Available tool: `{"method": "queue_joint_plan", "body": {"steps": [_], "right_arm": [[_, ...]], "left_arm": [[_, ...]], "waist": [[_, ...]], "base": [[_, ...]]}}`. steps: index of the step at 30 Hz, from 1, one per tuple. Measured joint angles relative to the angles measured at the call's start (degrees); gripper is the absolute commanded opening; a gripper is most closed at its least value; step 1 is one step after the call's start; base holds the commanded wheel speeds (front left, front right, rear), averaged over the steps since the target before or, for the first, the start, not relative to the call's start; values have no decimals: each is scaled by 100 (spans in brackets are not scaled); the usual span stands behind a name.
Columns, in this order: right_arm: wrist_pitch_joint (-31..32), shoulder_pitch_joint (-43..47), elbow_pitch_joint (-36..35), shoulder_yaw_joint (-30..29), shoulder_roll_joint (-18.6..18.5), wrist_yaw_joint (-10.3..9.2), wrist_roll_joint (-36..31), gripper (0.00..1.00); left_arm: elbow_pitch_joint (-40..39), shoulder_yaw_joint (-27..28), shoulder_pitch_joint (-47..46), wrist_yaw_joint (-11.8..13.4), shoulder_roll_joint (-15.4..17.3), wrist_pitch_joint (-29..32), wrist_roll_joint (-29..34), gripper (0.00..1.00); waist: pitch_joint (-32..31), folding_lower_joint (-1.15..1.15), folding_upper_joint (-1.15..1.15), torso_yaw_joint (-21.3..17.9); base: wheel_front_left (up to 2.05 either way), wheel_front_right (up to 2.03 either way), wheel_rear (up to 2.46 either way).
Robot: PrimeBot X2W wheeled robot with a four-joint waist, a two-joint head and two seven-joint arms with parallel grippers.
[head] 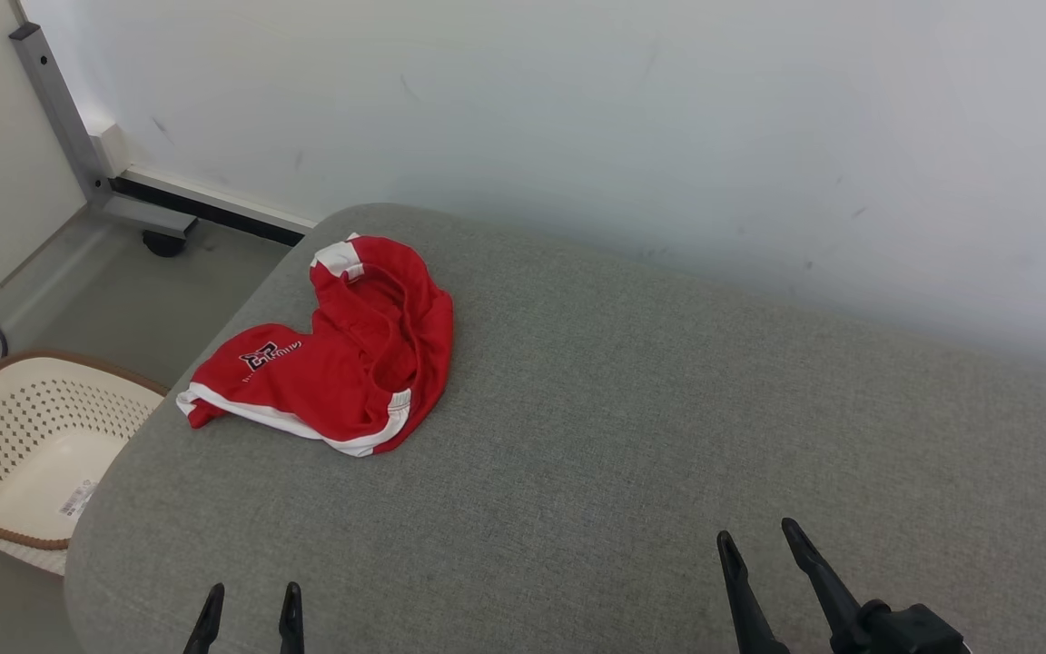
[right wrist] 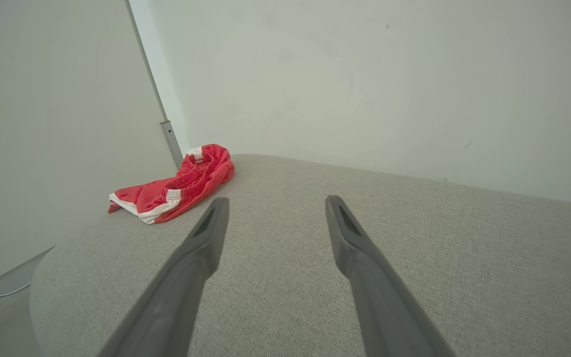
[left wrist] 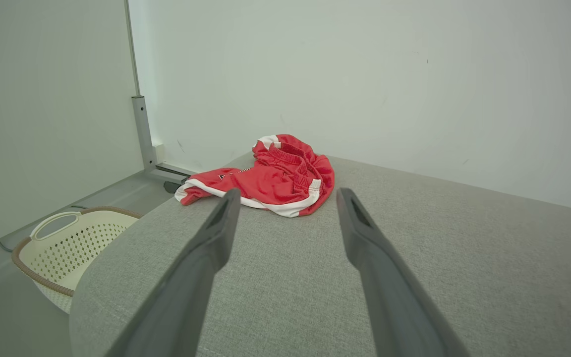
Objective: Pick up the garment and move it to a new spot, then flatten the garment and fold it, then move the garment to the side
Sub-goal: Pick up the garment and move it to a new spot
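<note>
The garment, red shorts with white trim, lies crumpled on the bench at its far left corner, close to the rounded edge. One leg spreads flat toward the bench's left edge with the printed logo up. The elastic waistband is bunched into a raised fold on the side nearer the bench's far edge.

Both tools are over the bench's near edge, well apart from the fabric. The left gripper has its fingers spread apart and holds nothing. The right gripper is likewise parted and empty. In the left wrist view the garment sits almost straight ahead between the fingers, so the left arm appears to be the better placed for the pick.

Step in hand, as judged: the first approach and pick-up.

- Aim for the raised waistband fold. It offers thickness to pinch, whereas the flat leg may slip under the fingertips.
- Descend with the fingers apart, one on each side of the fold, and close only once the tips reach the bench's upholstery.
- Lift vertically before carrying toward the bench's centre, where open space allows flattening.
- Avoid dragging leftward. The basket stands on the floor beside the bench's left end, and loose fabric could slide off that edge.
</note>
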Motion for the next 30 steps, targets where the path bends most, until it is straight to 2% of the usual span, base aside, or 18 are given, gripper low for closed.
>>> {"method": "queue_joint_plan", "body": {"steps": [9, 16, 30], "right_arm": [[0, 63, -32, -71, -5, 0, 3, 100], [0, 40, -45, -111, -148, 0, -10, 100], [0, -480, -105, -49, -754, 0, -66, 100]], "left_arm": [[47, -64, -10, -8, 1, 0, -79, 100], [229, -127, -321, -57, 2, 0, -185, 100], [1793, -144, -2249, -216, 0, 0, -424, 100]], "waist": [[49, 0, 0, -3], [268, 0, 0, -115], [1093, 1, 0, -300]], "base": [[0, 0, 0], [0, 0, 0], [0, 0, 0]]}}
